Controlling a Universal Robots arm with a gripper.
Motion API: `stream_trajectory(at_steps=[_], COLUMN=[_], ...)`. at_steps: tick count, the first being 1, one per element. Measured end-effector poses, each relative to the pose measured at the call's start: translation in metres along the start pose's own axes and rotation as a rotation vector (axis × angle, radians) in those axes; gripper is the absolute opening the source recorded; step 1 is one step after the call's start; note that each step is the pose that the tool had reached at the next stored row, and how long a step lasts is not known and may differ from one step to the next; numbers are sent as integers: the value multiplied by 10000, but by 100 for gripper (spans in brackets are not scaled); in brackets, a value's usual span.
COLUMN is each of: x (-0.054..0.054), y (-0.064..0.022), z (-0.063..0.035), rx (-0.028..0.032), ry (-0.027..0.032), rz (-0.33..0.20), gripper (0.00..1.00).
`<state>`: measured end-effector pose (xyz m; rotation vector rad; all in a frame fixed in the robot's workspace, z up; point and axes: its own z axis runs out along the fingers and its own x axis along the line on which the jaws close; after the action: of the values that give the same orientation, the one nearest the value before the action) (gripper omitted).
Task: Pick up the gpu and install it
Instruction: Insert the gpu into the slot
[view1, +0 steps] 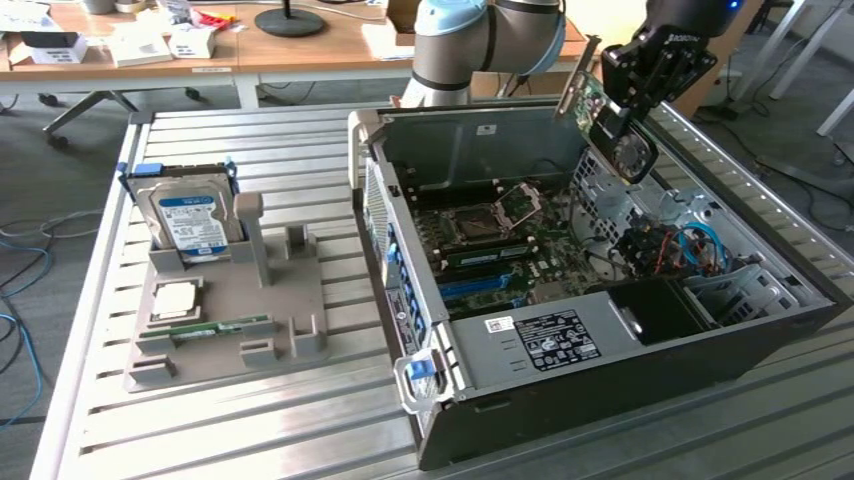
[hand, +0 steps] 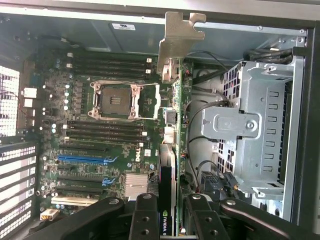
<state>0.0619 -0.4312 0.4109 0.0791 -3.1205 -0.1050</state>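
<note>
Wrist view shows the gpu (hand: 172, 130) clamped edge-on between the jaws.

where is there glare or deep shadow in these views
exterior view: even daylight, but the open black computer case hides one inner bay in deep shadow; wrist view: its perforated metal grille is washed out white, and the thin green gpu card with silvery bracket gleams at that bracket
</note>
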Motion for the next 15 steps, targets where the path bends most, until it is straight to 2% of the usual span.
stream_trajectory(at_steps=[7, 15], x=[0, 0], y=[0, 0], z=[0, 2], rx=[4, 21], ry=[12, 85], rz=[-170, -1249], gripper=[26, 26])
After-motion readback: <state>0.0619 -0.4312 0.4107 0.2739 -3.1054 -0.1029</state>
